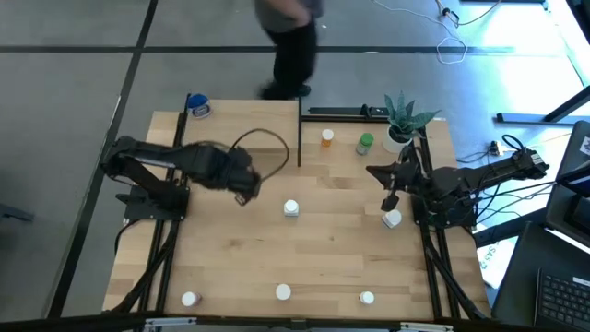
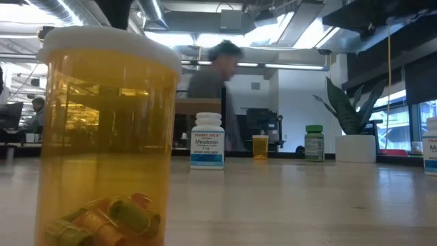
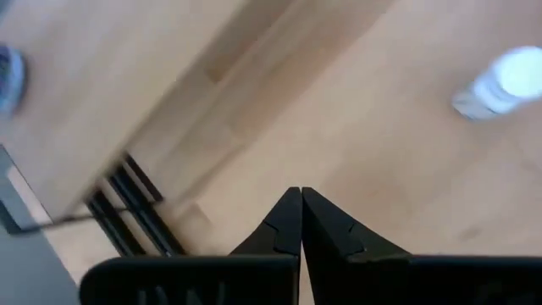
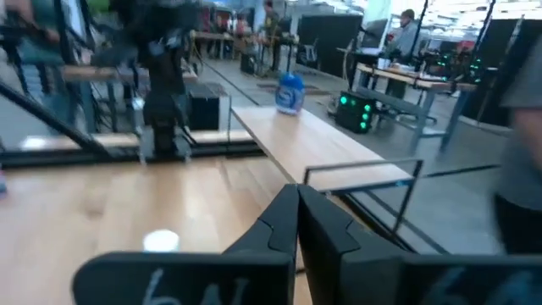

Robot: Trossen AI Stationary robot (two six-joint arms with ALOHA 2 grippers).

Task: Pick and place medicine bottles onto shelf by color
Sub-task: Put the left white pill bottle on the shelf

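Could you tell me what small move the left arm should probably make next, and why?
Probably open the left claw and ease it toward the white-capped bottle at mid-table. The claw is shut and empty, that bottle stands nearest, and only a blue bottle sits on the shelf.

Bright ceiling and window light; the person (image 1: 290, 41) and left arm (image 1: 198, 166) are motion-blurred.

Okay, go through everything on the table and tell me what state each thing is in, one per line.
Left end effector: shut, empty, above the table.
Right end effector: shut, empty.
Blue bottle: on the shelf, far left corner.
Orange bottle: upright, capped.
Green bottle: upright, capped.
White bottle: upright at table centre.
Plant: upright in its pot.
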